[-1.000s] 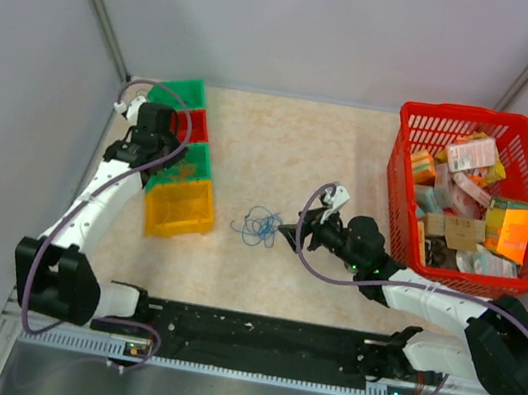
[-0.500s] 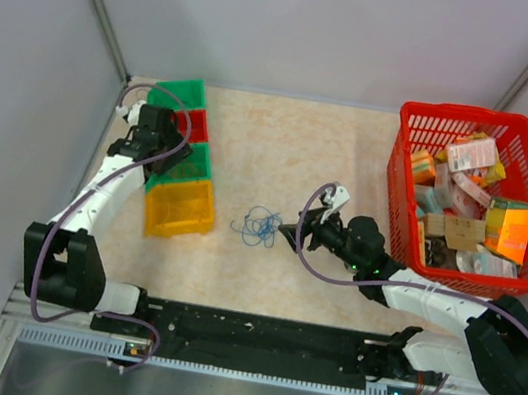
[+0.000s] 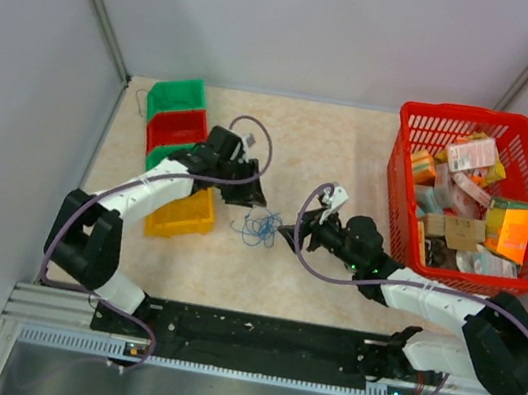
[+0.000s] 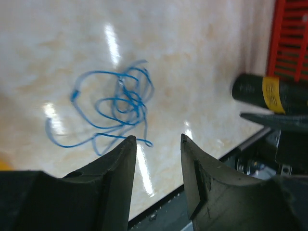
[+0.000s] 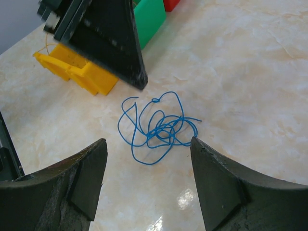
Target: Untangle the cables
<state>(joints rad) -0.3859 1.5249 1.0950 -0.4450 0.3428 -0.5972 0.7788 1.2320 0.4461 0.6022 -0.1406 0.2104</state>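
Top external view, centre frame: left fingers [image 3: 251,193] and right fingers [image 3: 292,233], both apart and empty, flank the blue cable tangle [image 3: 260,225]. This looks like the approach step. Next, each should pinch a separate strand.

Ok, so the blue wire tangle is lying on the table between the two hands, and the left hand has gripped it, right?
Not quite. The blue wire tangle does lie on the table between the left hand and the right hand, but the left hand has not gripped it: the left wrist view shows its fingers apart and empty, with the tangle beyond their tips.
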